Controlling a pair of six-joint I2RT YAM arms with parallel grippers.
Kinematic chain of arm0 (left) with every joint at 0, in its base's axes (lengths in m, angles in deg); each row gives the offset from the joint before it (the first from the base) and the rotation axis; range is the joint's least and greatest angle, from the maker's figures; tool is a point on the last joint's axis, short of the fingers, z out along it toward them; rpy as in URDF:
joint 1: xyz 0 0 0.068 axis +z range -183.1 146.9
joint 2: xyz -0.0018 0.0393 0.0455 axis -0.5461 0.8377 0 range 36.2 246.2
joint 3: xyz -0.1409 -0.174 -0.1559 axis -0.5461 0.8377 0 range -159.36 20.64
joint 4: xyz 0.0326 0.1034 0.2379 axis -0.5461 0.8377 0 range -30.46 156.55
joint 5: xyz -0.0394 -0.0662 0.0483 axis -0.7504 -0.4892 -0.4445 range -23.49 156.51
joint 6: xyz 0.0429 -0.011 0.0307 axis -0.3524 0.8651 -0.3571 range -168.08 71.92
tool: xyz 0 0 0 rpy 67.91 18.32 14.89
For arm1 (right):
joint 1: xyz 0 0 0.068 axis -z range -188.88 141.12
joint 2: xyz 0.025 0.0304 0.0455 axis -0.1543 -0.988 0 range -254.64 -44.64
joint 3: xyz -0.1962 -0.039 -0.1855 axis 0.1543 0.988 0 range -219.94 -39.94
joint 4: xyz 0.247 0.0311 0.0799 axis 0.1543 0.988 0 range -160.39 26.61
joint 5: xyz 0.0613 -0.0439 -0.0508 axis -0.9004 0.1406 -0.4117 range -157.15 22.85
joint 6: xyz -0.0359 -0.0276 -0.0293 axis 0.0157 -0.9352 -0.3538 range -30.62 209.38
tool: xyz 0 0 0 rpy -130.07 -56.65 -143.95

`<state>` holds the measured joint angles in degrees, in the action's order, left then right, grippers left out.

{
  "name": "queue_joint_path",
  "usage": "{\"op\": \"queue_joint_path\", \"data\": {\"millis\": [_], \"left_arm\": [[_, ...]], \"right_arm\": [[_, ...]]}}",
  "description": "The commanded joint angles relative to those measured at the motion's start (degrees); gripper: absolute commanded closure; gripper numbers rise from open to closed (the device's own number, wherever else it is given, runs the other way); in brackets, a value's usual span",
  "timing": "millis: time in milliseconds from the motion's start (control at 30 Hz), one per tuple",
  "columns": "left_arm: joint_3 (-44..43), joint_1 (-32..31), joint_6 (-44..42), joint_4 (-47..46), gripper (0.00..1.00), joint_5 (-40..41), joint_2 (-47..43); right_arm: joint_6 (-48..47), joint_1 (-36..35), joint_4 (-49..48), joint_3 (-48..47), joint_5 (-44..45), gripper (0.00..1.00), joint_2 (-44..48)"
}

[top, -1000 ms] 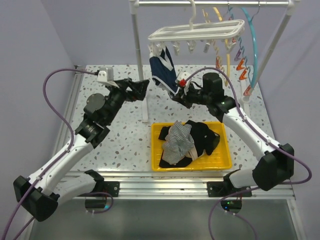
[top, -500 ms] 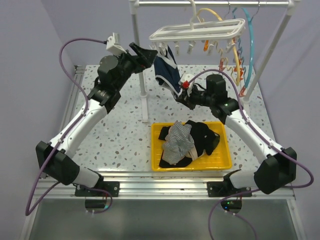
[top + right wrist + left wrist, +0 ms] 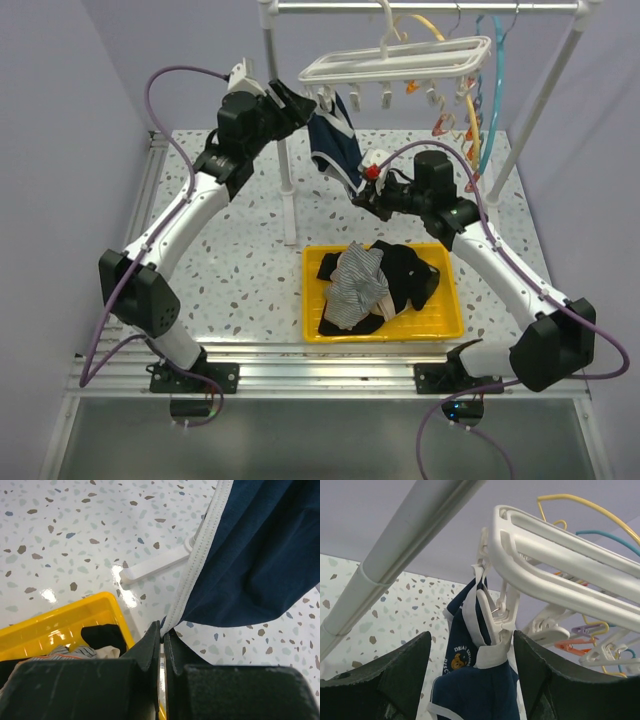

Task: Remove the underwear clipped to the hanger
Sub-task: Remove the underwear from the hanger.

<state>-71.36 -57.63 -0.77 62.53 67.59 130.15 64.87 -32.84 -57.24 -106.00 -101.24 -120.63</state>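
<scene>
The navy underwear (image 3: 335, 145) hangs from a white clip (image 3: 490, 612) on the hanger (image 3: 395, 62). The left pincer (image 3: 292, 103) is spread, one finger on each side of that clip. The right pincer (image 3: 366, 186) is pressed together on the garment's white-trimmed lower edge. The other underwear (image 3: 375, 285) lies in the yellow tray (image 3: 312, 300) on the counter (image 3: 240, 250).

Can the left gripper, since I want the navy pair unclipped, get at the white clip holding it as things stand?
Probably yes. The left gripper has open fingers flanking the white clip, with nothing between. The right gripper grips the hem of the navy underwear lower down, clear of that clip.
</scene>
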Motion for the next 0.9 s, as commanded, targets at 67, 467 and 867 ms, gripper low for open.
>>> {"op": "queue_joint_path", "data": {"millis": [67, 467, 867], "left_arm": [[-5.9, 0.5, -1.5, 0.3, 0.32, 0.0, 2.1], [-12.8, 0.5, -3.1, -0.7, 0.41, 0.5, 8.4], [-8.7, 0.5, -4.4, -7.3, 0.96, -0.6, 5.9]], "right_arm": [[-0.1, 0.2, -0.3, 0.3, -1.9, 1.00, 1.7], [0.2, 0.2, -0.2, 0.9, -2.4, 1.00, 1.9], [1.1, 0.3, -0.9, 0.7, -2.1, 1.00, 0.7]]}}
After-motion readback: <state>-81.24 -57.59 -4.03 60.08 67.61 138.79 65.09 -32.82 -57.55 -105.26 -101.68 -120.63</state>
